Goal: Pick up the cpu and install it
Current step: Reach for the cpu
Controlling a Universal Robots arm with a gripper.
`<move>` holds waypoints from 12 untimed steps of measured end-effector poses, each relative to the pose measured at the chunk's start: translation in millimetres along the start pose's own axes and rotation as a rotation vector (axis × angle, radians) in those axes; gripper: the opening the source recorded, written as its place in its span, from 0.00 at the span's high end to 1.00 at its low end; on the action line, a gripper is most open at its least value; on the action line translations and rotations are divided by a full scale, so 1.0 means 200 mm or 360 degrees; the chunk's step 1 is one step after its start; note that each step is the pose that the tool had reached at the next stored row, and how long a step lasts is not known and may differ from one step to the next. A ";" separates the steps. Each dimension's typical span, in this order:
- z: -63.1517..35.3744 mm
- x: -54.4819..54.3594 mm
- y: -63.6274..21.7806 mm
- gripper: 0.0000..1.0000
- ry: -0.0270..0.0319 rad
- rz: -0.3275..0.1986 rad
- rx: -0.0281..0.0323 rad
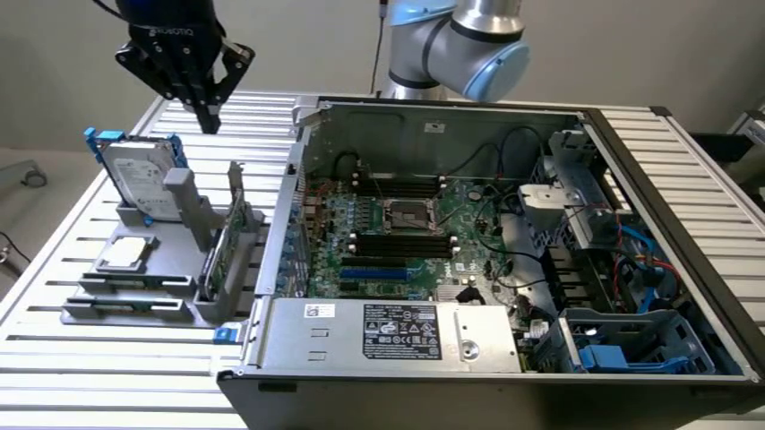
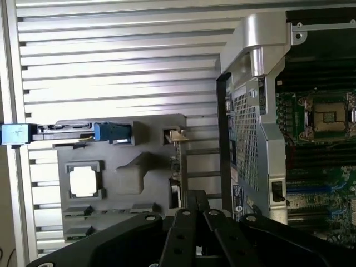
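Black multi-finger gripper (image 1: 211,121), closest to the wrist lens: fingers pressed together, empty, above the grey plastic holder (image 1: 132,313). Small square silver-topped cpu (image 1: 125,253): flat in that holder, exterior view's left. Dark metal-framed socket (image 1: 407,213): inside the open computer case (image 1: 299,349), right.

Pincer (image 2: 194,196) body cut by wrist view edge; power supply label (image 1: 402,331) text unreadable

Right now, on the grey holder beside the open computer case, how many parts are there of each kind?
cpu: 1
hard drive: 1
circuit card: 1
memory module: 2
Total: 5
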State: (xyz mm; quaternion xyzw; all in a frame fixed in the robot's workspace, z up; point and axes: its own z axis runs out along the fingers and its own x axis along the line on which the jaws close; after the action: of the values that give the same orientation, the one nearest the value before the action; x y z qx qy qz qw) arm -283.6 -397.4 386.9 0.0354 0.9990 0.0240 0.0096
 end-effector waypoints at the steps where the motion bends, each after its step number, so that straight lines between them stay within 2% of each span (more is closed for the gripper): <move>1: 0.000 0.02 -0.001 0.89 0.00001 0.0000 0.00001; 12: 0.008 0.27 -0.017 0.89 0.00017 0.0000 0.00002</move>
State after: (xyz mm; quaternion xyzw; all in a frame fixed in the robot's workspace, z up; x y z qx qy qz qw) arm -338.0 -396.7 384.2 0.0354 0.9990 0.0240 0.0091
